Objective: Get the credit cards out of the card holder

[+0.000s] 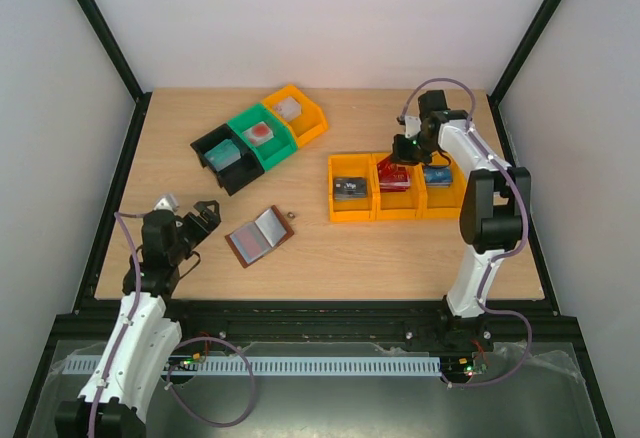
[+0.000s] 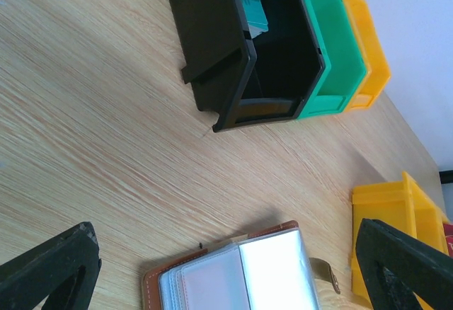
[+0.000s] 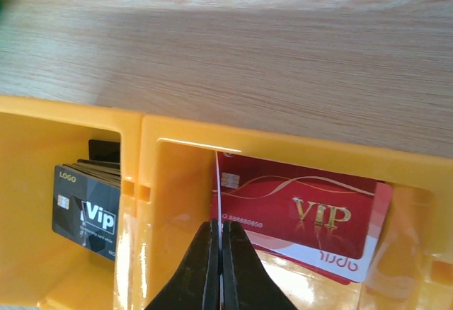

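Observation:
The card holder [image 1: 258,237], a brown wallet, lies open on the table, its pale sleeves facing up; it also shows in the left wrist view [image 2: 233,274]. My left gripper [image 1: 200,216] is open and empty just left of it, one finger [image 2: 49,267] on each side of the wallet in the wrist view. My right gripper [image 1: 400,163] is shut on a thin card held edge-on [image 3: 218,182], inside the middle yellow bin. Red VIP credit cards [image 3: 297,211] lie in that bin beside the held card.
A row of three yellow bins [image 1: 336,186] stands at the right; the left one holds black VIP cards [image 3: 85,211], the right one a blue card [image 1: 437,175]. A black bin [image 2: 248,62], a green bin [image 1: 262,136] and an orange bin [image 1: 293,113] stand at the back left.

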{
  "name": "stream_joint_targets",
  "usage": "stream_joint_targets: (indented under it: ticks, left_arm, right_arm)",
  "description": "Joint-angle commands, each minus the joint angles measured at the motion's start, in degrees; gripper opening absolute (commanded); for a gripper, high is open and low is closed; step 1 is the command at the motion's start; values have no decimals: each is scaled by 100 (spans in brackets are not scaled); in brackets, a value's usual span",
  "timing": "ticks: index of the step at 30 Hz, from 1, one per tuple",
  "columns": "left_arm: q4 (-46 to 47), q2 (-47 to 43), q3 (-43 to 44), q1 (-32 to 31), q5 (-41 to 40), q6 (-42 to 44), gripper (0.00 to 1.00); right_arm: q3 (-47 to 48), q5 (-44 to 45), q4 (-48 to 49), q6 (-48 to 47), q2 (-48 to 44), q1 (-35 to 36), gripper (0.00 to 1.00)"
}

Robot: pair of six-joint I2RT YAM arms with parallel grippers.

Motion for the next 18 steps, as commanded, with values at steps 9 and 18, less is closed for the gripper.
stream_joint_targets:
  ticks: [9,18]
  left_arm:
    - [-247,3,-212,103,116,-340,99]
    - [-166,274,-598,121,582,-882,100]
  right_arm:
    - [265,1140,290,269,226,-74,24]
    - [771,2533,352,399,-18,43,34]
